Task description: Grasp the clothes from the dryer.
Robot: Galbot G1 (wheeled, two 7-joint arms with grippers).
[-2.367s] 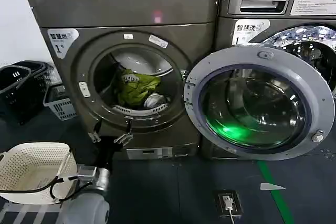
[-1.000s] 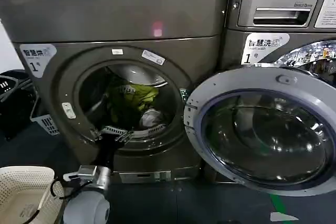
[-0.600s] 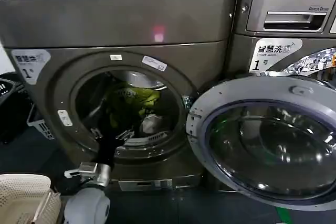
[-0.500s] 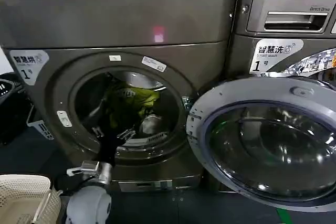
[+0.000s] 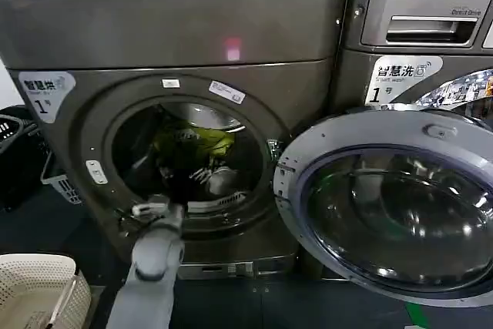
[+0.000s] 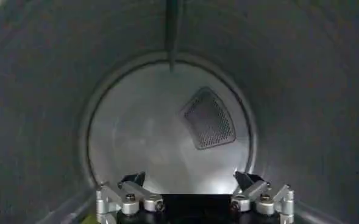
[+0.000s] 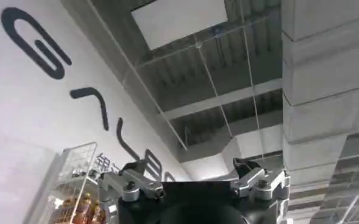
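The dryer (image 5: 177,25) stands in front of me with its round porthole open. Inside the drum lie the clothes: a lime yellow-green garment (image 5: 199,142) at the back and a white-grey one (image 5: 225,181) lower right. My left arm reaches through the porthole, and the left gripper (image 5: 201,175) hangs in the drum just in front of the clothes. In the left wrist view the left gripper (image 6: 189,181) is open, its fingers (image 6: 132,181) wide apart with nothing between them, facing the drum's back wall (image 6: 142,140). My right gripper (image 7: 189,170) is open and points up at a ceiling.
The dryer's door (image 5: 385,206) is swung open to the right, in front of the LG machine (image 5: 416,13). A white plastic basket (image 5: 35,287) sits on the floor at lower left. Dark and grey baskets (image 5: 15,140) stand left of the dryer.
My left arm has pushed the gripper deeper into the drum, towards the clothes. The clothes have not moved.
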